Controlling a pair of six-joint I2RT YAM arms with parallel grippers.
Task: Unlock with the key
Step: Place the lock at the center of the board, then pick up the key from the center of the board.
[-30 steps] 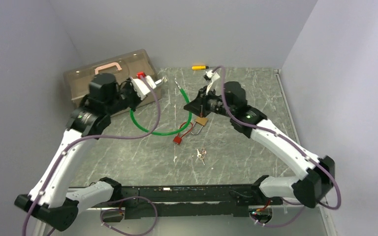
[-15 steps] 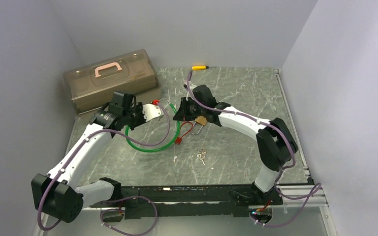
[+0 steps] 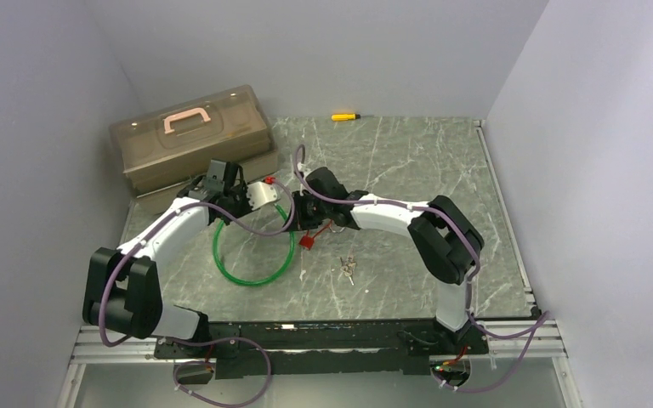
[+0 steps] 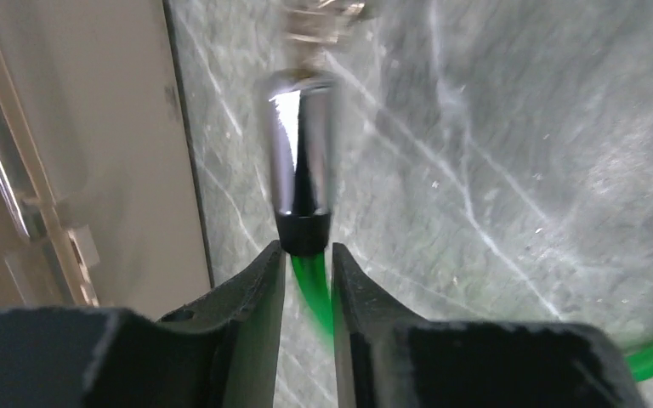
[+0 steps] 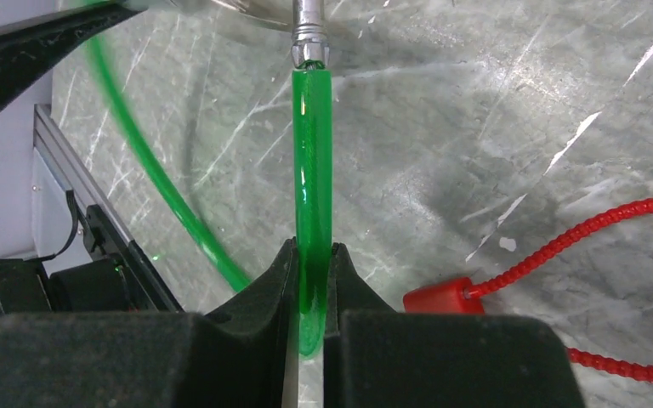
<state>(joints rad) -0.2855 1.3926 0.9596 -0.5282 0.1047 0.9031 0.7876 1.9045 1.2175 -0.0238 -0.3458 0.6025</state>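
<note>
Left wrist view: my left end effector [image 4: 307, 259] is letting go of the green cable [image 4: 315, 296]. My right end effector [image 5: 310, 255] pinches it.

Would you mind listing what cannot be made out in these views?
Padlock: only part of its shackle shows; top view, the right gripper may cover the rest.
Keys: top view, too small to count.
Left wrist: the green cable ends in chrome; what it joins is blurred and cut off by the top edge.
Right wrist: red cord leaves the right edge.
</note>
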